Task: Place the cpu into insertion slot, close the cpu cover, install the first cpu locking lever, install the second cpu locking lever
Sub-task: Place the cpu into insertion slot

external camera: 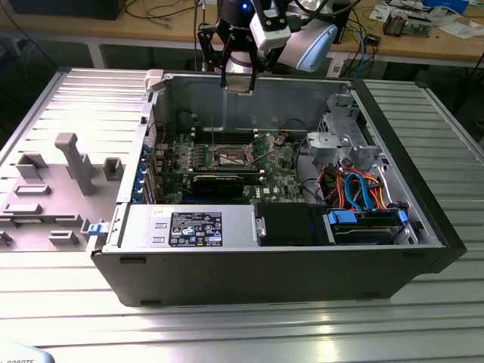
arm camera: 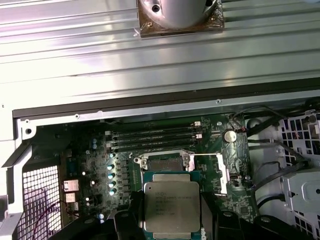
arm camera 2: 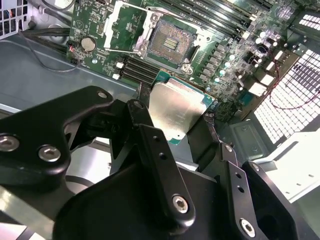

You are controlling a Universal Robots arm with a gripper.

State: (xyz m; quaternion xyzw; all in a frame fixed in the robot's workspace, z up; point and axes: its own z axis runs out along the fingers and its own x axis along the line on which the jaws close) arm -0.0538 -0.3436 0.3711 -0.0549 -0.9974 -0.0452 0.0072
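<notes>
Dull silver metal on a green base, the cpu [arm camera: 172, 205] is clamped by the end effector [arm camera: 172, 220], whose two black fingers [arm camera 2: 155, 150] press on two opposite edges of the chip. It is held flat, with the metal top turned back toward the wrist and the underside facing away from the end effector, down at the green board [external camera: 281, 172]. The chip is close to square, so I cannot tell a long axis. In the first wrist view its edges run roughly parallel to the rim of the insertion slot [arm camera: 162, 163]. The slot lies well below the end effector, apart from the chip and a little ahead of the fingertips, and its dark centre is uncovered. The cpu cover [arm camera: 223, 176] is swung open and lies just beside the slot, with green board showing through its window. In the exterior view the end effector hangs high over the far wall of the open computer case [external camera: 265, 272], which lies on its side on the ribbed metal worktop [external camera: 439, 128]
</notes>
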